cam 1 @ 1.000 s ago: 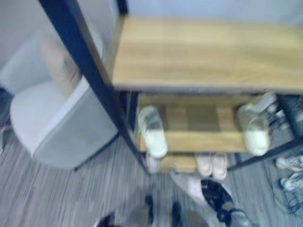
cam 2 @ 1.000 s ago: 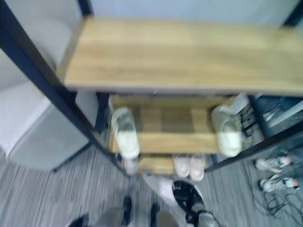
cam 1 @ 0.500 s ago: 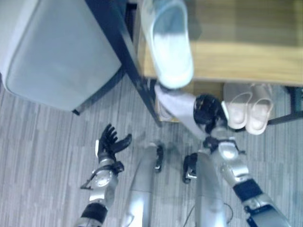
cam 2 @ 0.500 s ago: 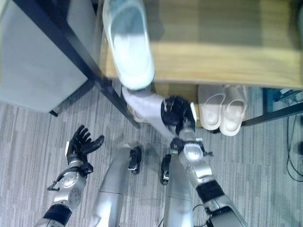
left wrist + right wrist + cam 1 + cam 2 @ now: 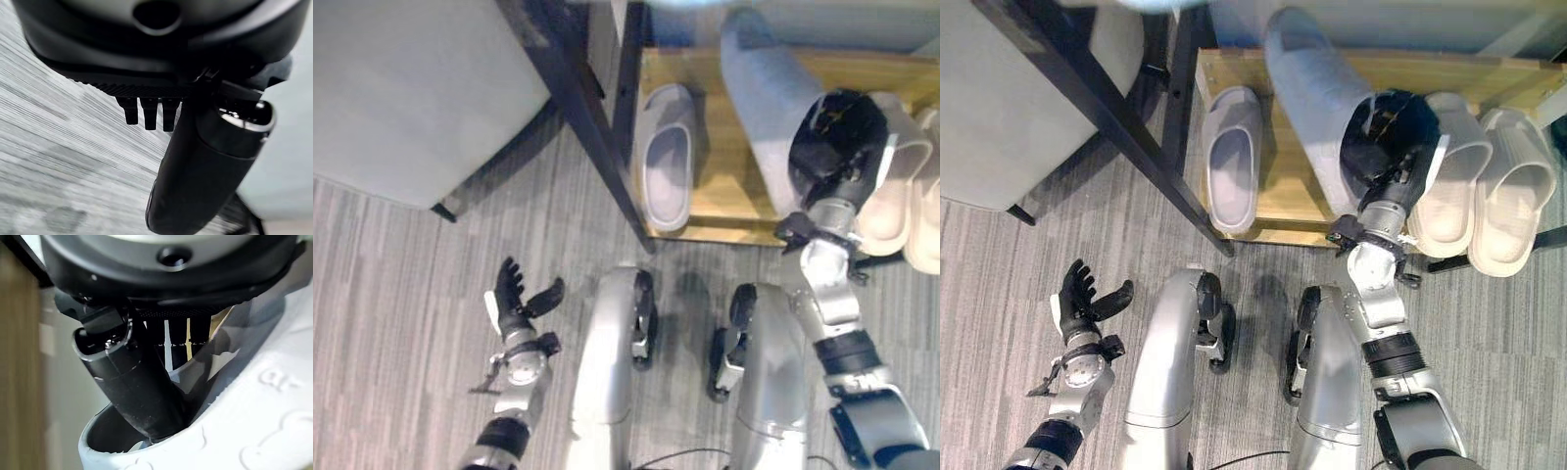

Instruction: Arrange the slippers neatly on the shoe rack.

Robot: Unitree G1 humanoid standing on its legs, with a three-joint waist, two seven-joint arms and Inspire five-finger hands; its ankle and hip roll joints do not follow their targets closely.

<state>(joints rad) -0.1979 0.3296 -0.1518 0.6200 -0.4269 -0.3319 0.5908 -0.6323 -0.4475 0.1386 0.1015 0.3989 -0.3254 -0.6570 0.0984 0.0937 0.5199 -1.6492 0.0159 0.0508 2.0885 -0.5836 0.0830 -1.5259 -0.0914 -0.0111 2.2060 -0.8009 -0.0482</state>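
My right hand (image 5: 1389,137) is shut on a grey slipper (image 5: 1317,98) and holds it tilted over the wooden bottom shelf of the shoe rack (image 5: 1285,186). In the right wrist view the thumb (image 5: 134,387) is hooked inside the grey slipper's (image 5: 254,421) opening. A second grey slipper (image 5: 1232,157) lies at the shelf's left end. Two beige slippers (image 5: 1449,186) (image 5: 1513,191) lie side by side at the shelf's right, just beyond my right hand. My left hand (image 5: 1082,299) hangs open over the carpet at the lower left, its thumb (image 5: 205,166) spread from the fingers.
A black slanted post of the rack (image 5: 582,108) crosses in front of the shelf's left corner. A grey armchair (image 5: 401,88) stands to the left of the rack. Striped grey carpet (image 5: 391,294) covers the floor in front.
The camera has tilted down from the upper shelves to the bottom one. My right hand has carried the grey slipper forward from the shelf's front edge to over the shelf. The left hand stays open.
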